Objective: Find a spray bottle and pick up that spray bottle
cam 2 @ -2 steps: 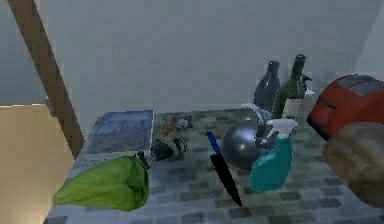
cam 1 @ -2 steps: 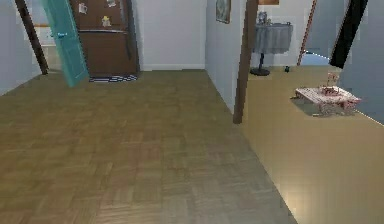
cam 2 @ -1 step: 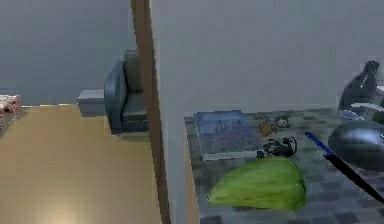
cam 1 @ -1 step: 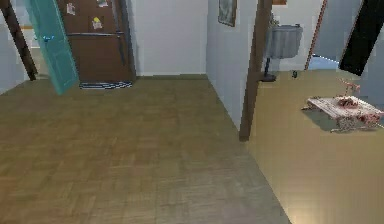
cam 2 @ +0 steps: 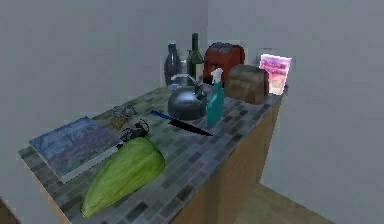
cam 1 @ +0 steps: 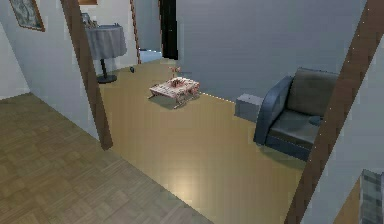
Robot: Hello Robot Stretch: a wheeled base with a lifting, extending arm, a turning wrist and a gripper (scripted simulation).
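**Spray bottle found on the counter, reach yet to begin**

The search step is looking finished. In the arm side view the spray bottle, teal with a white head, is standing upright on the tiled counter. It is sitting just beside a dark kettle, which is crowding it at nine o'clock. A dark knife is lying at its seven o'clock, a brown box is standing at two o'clock, and a reddish toaster with two glass bottles is lining the wall around twelve. I cannot tell how the gripper's fingers are set, or whether it is carrying anything.

By my reading, the next move is calling for lining the arm up with the bottle and extending over the counter, coming in from the five o'clock side where the tiles are lying bare. The kettle and the knife are the things most likely to get knocked.

A book and a green leafy vegetable are taking up the counter's eight o'clock end, near its edge.

In the forward view, open tan floor is stretching toward a low coffee table at twelve o'clock. An armchair is sitting at three, and wooden posts are framing the way through.
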